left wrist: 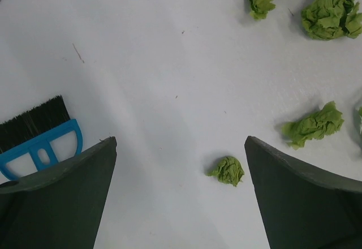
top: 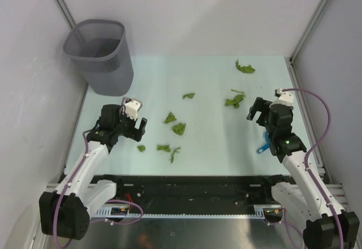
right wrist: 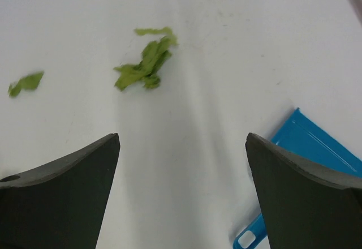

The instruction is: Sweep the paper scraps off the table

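Note:
Several crumpled green paper scraps lie on the pale table (top: 215, 147): one far back (top: 245, 67), one (top: 234, 100) just left of my right gripper (top: 255, 111), and others in the middle (top: 179, 128) and lower left (top: 163, 147). My left gripper (top: 137, 125) is open and empty above the table, with a small scrap (left wrist: 228, 170) below it near its right finger and more scraps (left wrist: 314, 125) (left wrist: 332, 8) beyond. My right gripper (right wrist: 182, 138) is open and empty over bare table, with scraps (right wrist: 144, 68) ahead of it.
A blue brush (left wrist: 39, 141) lies beside my left gripper's left finger. A blue dustpan (right wrist: 317, 147) lies at my right gripper's right; a bit of it shows under the right arm (top: 263, 147). A grey mesh wastebasket (top: 100, 54) stands at the back left. White walls enclose the table.

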Available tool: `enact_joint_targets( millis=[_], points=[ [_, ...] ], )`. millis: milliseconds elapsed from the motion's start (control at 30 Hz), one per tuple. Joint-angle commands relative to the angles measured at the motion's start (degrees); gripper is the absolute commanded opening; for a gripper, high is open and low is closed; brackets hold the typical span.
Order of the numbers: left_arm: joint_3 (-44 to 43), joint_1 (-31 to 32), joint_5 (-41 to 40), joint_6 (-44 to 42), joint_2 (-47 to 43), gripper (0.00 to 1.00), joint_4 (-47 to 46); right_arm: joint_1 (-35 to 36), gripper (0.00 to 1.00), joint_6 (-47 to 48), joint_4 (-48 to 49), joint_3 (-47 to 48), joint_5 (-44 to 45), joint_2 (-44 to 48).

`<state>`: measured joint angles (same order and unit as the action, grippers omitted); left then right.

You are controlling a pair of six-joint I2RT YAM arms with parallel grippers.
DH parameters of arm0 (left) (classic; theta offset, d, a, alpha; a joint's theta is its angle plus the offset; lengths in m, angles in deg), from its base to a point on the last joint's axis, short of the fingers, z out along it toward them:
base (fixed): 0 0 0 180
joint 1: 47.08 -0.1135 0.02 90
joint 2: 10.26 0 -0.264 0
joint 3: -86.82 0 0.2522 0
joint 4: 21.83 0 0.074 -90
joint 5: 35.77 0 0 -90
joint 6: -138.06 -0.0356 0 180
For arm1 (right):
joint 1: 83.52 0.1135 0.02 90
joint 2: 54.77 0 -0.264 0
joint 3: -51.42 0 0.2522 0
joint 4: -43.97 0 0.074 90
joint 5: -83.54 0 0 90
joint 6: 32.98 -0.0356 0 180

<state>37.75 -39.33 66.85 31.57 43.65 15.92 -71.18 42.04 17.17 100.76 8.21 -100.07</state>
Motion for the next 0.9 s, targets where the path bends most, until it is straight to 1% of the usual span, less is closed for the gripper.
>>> enact_joint_targets(
  millis=[0, 133, 167, 200, 267, 300, 333, 400, 433, 467, 533, 567, 600, 733, 767, 833, 867],
  points=[
    [-1.07, -0.37, -2.42, 2.16, -0.65, 1.00, -2.37, -3.37, 1.00, -9.61, -0.22, 0.11, 7.47, 1.27],
    [-0.90, -0.37, -3.21, 1.90, -1.35, 1.00, -2.37, -6.71, 1.00, -11.99, -2.60, 0.11, 4.48, -0.84],
    [-0.81, -0.37, -3.65, 1.90, -1.53, 1.00, -2.37, -7.58, 1.00, -13.22, -3.74, 0.02, 4.57, -1.71],
    [-0.81, -0.37, -4.18, 1.64, -1.70, 1.00, -2.37, -9.51, 1.00, -16.71, -6.27, 0.02, 5.35, -2.68],
    [-0.64, -0.45, -6.20, 0.76, -1.62, 1.00, -2.45, -11.89, 1.00, -19.02, -8.40, 0.02, 5.19, -7.42],
    [-0.64, -0.45, -6.82, 0.67, -1.62, 1.00, -2.45, -15.47, 1.00, -19.90, -9.02, 0.02, 3.10, -9.35],
    [-0.55, -0.45, -7.17, 0.41, -1.53, 1.00, -2.45, -16.89, 1.00, -19.82, -9.02, 0.11, 1.16, -13.98],
    [-0.37, -0.54, -7.70, 0.15, -1.70, 1.00, -2.45, -19.27, 1.00, -19.82, -8.06, 0.46, -3.75, -18.49],
    [-0.29, -0.45, -7.27, 0.06, -1.96, 1.00, -2.45, -20.33, 1.00, -19.56, -7.97, 0.99, -4.56, -20.34],
    [-0.29, -0.54, -6.91, -0.03, -2.05, 1.00, -2.45, -20.42, 0.98, -19.12, -7.71, 1.95, -4.74, -23.75],
    [-0.37, -0.45, -6.65, -0.12, -1.97, 1.00, -2.45, -20.08, 0.95, -17.98, -6.39, 2.57, -3.17, -26.15],
    [-0.37, -0.45, -6.56, -0.12, -1.97, 1.00, -2.45, -19.90, 0.91, -17.37, -5.17, 3.09, -2.90, -28.24],
    [-0.29, -0.45, -6.64, -0.03, -1.79, 1.00, -2.45, -19.55, 0.89, -16.75, -4.81, 3.53, -1.33, -29.31],
    [-0.29, -0.45, -6.82, -0.21, -2.05, 1.00, -2.45, -18.31, 0.87, -15.34, -5.33, 5.82, 1.67, -35.28],
    [-0.29, -0.45, -6.73, -0.12, -2.32, 1.00, -2.45, -18.49, 0.84, -15.25, -5.16, 6.09, 1.84, -38.08],
    [-0.29, -0.45, -6.73, -0.21, -2.49, 1.00, -2.45, -18.58, 0.76, -15.25, -5.07, 7.31, 1.23, -40.73],
    [-0.29, -0.45, -6.73, -0.21, -2.67, 1.00, -2.45, -18.58, 0.67, -14.99, -5.24, 7.67, 0.54, -42.05]
  ],
)
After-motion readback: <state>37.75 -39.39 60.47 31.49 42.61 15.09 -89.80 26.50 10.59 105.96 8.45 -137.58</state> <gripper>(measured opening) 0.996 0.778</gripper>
